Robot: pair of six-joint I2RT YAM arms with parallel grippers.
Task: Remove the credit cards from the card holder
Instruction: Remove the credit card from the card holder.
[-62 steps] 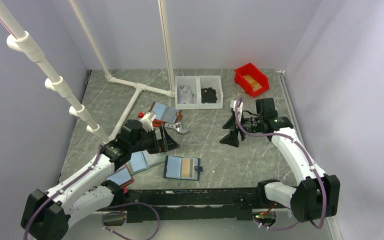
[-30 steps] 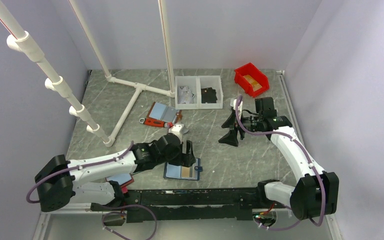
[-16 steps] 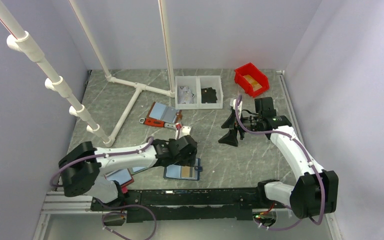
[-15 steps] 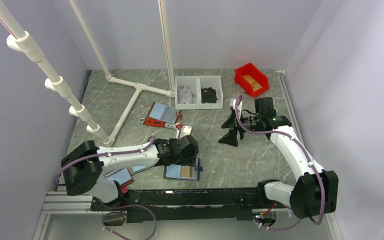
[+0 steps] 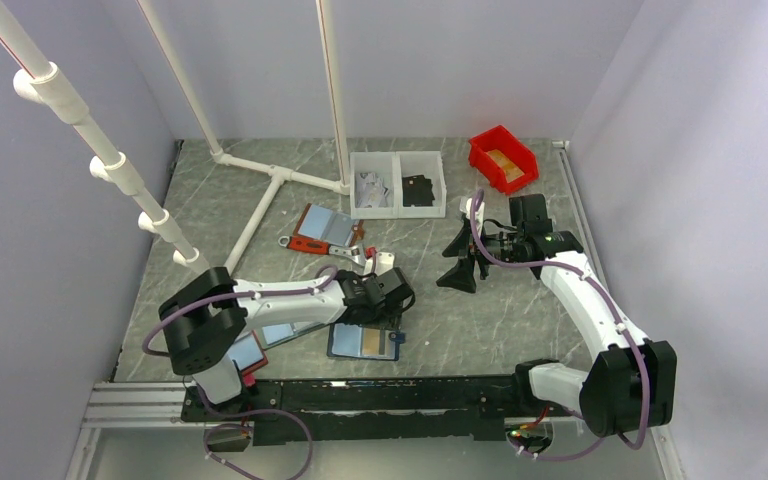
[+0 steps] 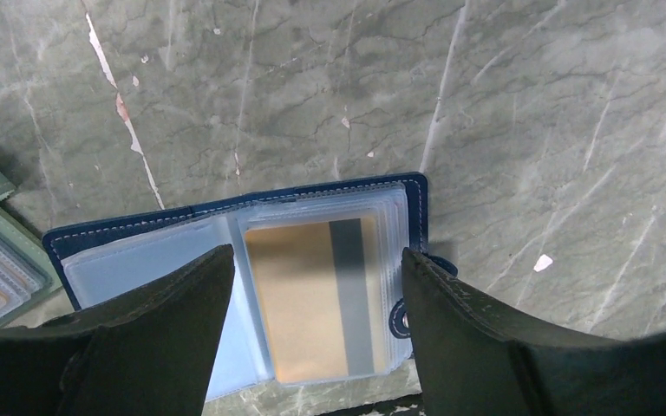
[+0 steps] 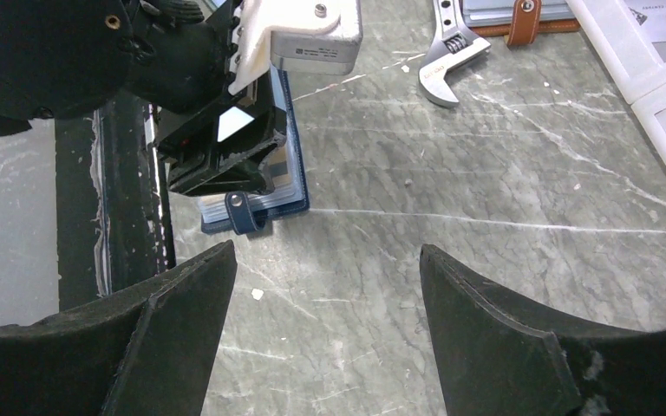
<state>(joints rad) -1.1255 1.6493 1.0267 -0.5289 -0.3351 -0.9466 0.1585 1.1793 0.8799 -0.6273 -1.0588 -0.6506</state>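
The card holder (image 5: pixel 352 346) lies open and flat near the table's front edge, navy outside with light blue pockets. In the left wrist view the card holder (image 6: pixel 139 260) has a tan credit card (image 6: pixel 308 303) with a grey stripe in its right pocket, and a strap tab (image 6: pixel 399 322) at the right edge. My left gripper (image 5: pixel 380 306) hangs open just above it, its jaws (image 6: pixel 316 256) straddling the card and touching nothing. My right gripper (image 5: pixel 460 277) stands open over bare table further right, and its jaws (image 7: pixel 327 250) hold nothing. From the right wrist, the left gripper covers most of the card holder (image 7: pixel 293 186).
A red-edged holder (image 5: pixel 322 227) and a wrench (image 5: pixel 363 257) lie behind the left gripper. A green-edged holder (image 5: pixel 282 333) and another red-edged one (image 5: pixel 241 355) sit at the front left. Two white bins (image 5: pixel 397 184), a red bin (image 5: pixel 502 158) and a white pipe frame (image 5: pixel 260 208) stand at the back.
My left arm has turned and come down, from just behind the navy card holder to over it, and its jaws narrowed a little. The right arm has not moved.
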